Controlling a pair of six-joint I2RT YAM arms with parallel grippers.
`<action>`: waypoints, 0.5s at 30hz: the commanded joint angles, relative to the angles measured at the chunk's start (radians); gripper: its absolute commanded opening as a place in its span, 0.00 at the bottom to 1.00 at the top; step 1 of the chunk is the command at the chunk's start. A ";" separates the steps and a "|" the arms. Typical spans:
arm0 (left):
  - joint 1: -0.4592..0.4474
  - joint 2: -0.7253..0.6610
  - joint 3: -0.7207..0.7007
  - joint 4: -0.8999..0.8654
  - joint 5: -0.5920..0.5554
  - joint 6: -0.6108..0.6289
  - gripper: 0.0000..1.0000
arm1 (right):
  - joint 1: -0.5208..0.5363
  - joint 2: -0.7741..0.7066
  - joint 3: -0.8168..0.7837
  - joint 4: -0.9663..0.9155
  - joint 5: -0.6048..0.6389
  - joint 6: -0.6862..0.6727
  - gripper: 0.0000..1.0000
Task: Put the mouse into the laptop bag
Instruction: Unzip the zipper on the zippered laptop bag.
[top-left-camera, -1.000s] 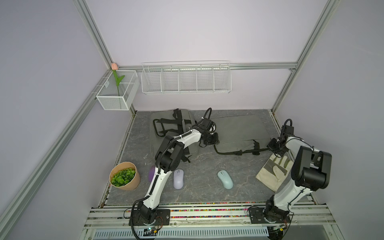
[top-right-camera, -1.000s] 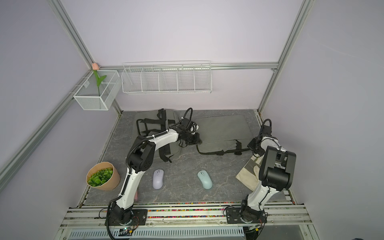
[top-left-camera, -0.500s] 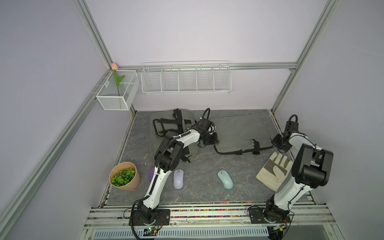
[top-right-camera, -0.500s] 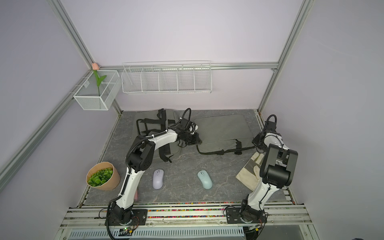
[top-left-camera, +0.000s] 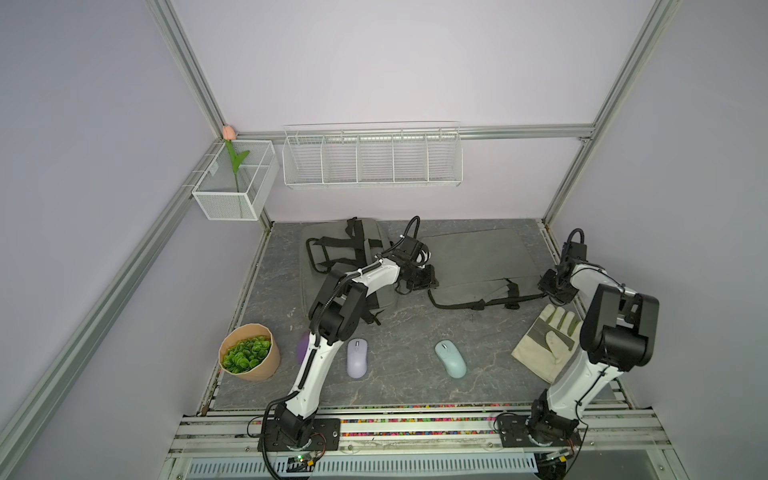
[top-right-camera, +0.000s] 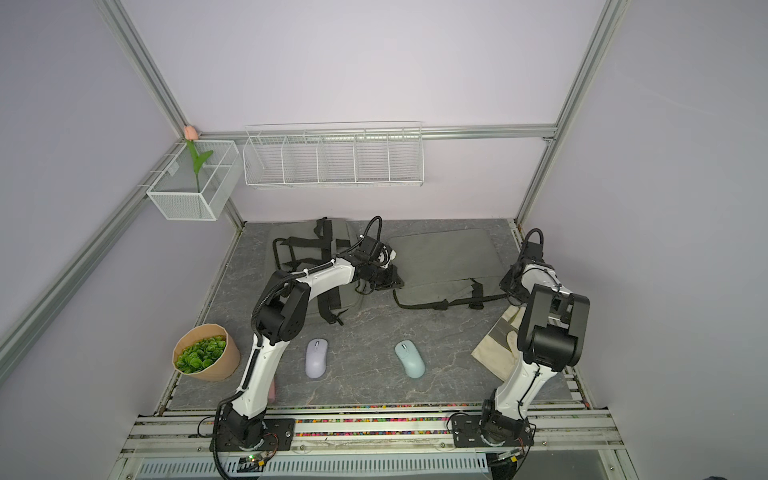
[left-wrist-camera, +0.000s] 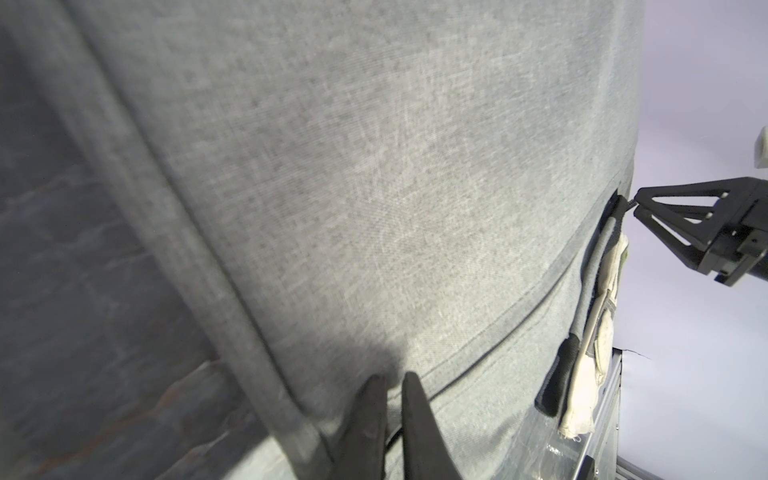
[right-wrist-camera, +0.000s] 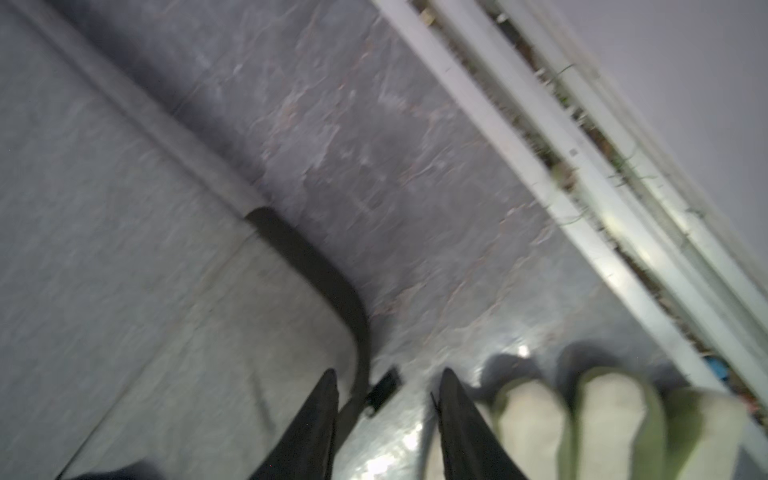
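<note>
Left pincer (left-wrist-camera: 390, 376) is nearly closed at the edge of the grey laptop bag (top-left-camera: 473, 257); you can't tell if it pinches fabric. Right pincer (right-wrist-camera: 388, 372) has its jaws apart around the black strap (right-wrist-camera: 316, 270), with the glove (right-wrist-camera: 532, 415) just beside it. Both mice lie on the worktop (top-left-camera: 407, 332), well apart from either pincer: lilac mouse (top-left-camera: 357, 358) and pale teal mouse (top-left-camera: 451, 359), smooth, rounded shells.
</note>
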 joint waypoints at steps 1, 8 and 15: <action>-0.011 0.047 -0.016 -0.170 -0.124 0.012 0.13 | 0.083 -0.091 -0.044 0.011 0.019 0.002 0.44; -0.036 -0.041 0.006 -0.221 -0.169 0.025 0.15 | 0.253 -0.267 -0.148 0.008 0.006 0.030 0.46; -0.039 -0.094 0.047 -0.272 -0.219 0.031 0.17 | 0.481 -0.349 -0.237 0.025 -0.095 0.095 0.56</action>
